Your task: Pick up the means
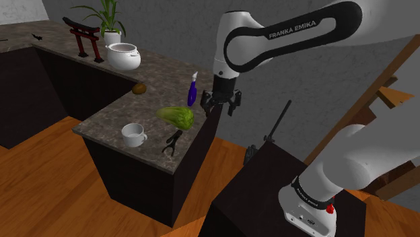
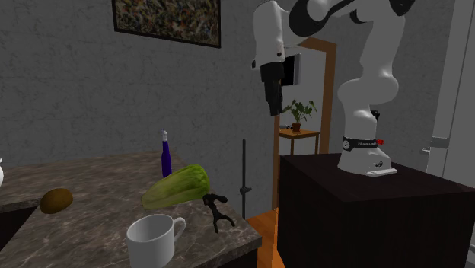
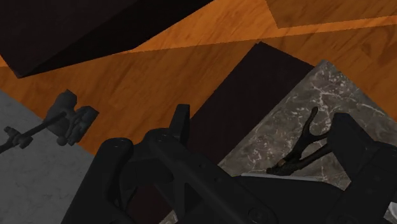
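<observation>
A small dark forked tool lies on the stone counter at its near corner, next to a white mug. The second exterior view has this tool at the counter's right edge. My black gripper hangs in the air above and beyond that edge, up and to the right of the tool in the shoulder view. It is open and holds nothing. It points down from high above the counter's right end. In the wrist view the tool sits close to one finger.
A green leafy vegetable, a blue bottle and a brown fruit share the counter. Farther back stand a white pot, a red gate model and a plant. A thin black pole stands between counter and stand.
</observation>
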Robot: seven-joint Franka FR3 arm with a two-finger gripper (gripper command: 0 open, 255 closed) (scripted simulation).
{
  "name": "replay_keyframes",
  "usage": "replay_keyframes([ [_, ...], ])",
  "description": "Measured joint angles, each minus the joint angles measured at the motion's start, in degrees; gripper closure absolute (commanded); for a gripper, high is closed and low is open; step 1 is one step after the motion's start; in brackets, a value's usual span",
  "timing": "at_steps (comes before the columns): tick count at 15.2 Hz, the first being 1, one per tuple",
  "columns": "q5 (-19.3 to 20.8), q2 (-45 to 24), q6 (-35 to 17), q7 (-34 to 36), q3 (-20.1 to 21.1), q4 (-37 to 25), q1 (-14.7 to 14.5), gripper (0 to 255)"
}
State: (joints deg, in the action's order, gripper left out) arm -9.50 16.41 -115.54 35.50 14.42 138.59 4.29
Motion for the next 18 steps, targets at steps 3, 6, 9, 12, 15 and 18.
replay_keyframes([
  [3,-0.2,-6.1,-4.8,4.2,0.8,-1.6,0.7,0],
  [6,0.2,-13.2,-9.4,9.0,1.5,-4.7,1.0,0],
  [9,0.7,-19.8,-13.9,12.9,1.4,-7.1,1.2,0],
  [12,1.3,-26.6,-17.6,17.2,1.0,-10.7,0.9,0],
  [15,1.9,-33.5,-20.6,21.0,0.0,-15.1,0.4,0],
  [18,1.9,-39.8,-23.3,24.4,-1.0,-19.4,-0.2,0],
])
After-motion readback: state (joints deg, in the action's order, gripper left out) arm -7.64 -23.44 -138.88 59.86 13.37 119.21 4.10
